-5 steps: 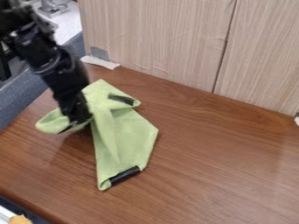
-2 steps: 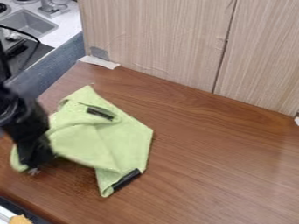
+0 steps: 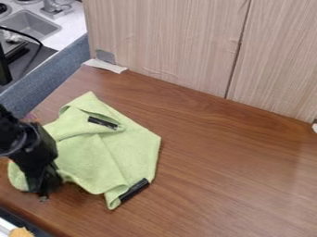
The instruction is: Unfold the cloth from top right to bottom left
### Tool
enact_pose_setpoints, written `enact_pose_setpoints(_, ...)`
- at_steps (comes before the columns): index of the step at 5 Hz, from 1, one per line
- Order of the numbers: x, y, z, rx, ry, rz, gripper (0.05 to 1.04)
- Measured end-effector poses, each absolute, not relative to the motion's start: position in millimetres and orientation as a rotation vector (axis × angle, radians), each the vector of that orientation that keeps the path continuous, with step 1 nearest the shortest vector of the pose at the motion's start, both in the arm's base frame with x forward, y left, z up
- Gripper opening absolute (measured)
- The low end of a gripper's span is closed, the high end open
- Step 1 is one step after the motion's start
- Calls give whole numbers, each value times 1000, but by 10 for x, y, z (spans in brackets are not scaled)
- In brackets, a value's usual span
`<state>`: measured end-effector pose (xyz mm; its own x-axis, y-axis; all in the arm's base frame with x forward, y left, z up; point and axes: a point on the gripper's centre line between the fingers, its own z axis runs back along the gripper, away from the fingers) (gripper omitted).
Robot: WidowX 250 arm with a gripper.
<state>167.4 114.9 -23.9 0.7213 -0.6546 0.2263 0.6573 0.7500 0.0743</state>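
At the lower left of the camera view, the black gripper (image 3: 44, 192) hangs low over the left part of the green cloth (image 3: 93, 155), covering some of it. The cloth spreads over the left half of the brown table, with creases and a folded flap near its upper corner. One black strip lies on that upper part, another along the cloth's lower tip. Cloth shows on both sides of the gripper; what lies between its fingertips is hidden.
A wood-panelled wall (image 3: 180, 41) stands behind the table (image 3: 229, 176). Beyond the left edge are a blue-grey barrier (image 3: 55, 74) and a sink (image 3: 31, 24). An orange-tan object (image 3: 22, 232) sits at the bottom left corner.
The gripper has moved down and to the left. The cloth's left part has been drawn the same way and lies more spread, and its upper flap has shifted left.
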Motion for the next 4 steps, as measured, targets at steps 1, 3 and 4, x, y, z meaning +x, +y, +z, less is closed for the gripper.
enact_pose_setpoints(1, 1673, 1117, -237, -29, -218, -717, 519)
enact_pose_setpoints(3, 1802, 989, 63, -13, -202, -782, 1006)
enact_pose_setpoints(4, 1965, 836, 514, 33, -271, -825, 1004)
